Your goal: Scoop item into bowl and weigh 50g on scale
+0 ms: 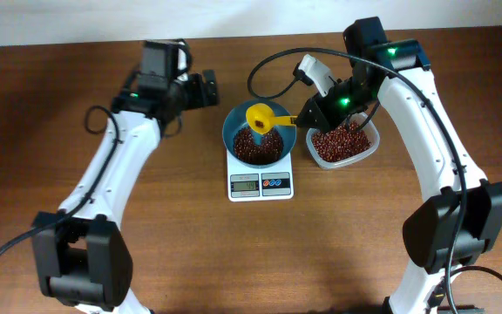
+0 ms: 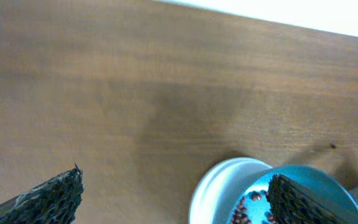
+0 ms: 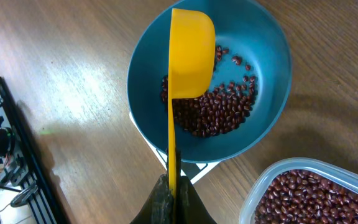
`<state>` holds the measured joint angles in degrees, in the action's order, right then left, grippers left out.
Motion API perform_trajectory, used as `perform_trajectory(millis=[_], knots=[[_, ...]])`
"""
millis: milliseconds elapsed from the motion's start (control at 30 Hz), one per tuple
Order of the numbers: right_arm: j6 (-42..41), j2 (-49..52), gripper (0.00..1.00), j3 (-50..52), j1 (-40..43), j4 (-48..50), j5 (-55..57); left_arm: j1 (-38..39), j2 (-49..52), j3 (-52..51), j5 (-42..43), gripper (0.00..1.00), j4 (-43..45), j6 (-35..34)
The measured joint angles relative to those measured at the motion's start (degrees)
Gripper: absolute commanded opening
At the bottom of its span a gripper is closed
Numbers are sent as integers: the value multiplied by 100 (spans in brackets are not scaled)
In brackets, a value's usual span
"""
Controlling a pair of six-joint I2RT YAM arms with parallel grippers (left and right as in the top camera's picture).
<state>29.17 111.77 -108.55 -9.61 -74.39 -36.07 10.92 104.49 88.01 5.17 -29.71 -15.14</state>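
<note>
With the right gripper pinched on the yellow scoop over the bowl on the scale mid-tabletop, it is best to tip the beans gently; the left gripper gapes wide nearby.

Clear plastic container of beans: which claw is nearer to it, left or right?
Right. The right claw, shut on the yellow scoop, sits just beside the clear container. The open left claw is beyond the teal bowl, on its other side.

The bowl of beans sits on the scale near the middle of the table. The right gripper holds a yellow scoop over it.
</note>
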Motion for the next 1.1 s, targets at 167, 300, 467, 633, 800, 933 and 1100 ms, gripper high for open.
perform_trajectory(millis=[167,300,467,633,800,933,1100], knots=[[-2,0,4,0,0,-39,109,-459,0,173,1207,99,-59,1593],[-2,-2,4,0,0,-42,221,-610,0,177,1937,99,-601,2424],[0,-24,4,0,0,-46,341,-750,0,179,2430,99,-1080,2914],[2,-31,4,0,0,-83,369,-752,0,179,2509,99,-1088,3036],[2,-31,4,0,0,-83,369,-750,0,179,2511,99,-1106,3058],[0,-31,4,0,0,-83,367,-752,0,179,2511,99,-1106,3060],[-2,-31,4,0,0,-155,304,-752,0,179,2511,99,-1106,3060]])
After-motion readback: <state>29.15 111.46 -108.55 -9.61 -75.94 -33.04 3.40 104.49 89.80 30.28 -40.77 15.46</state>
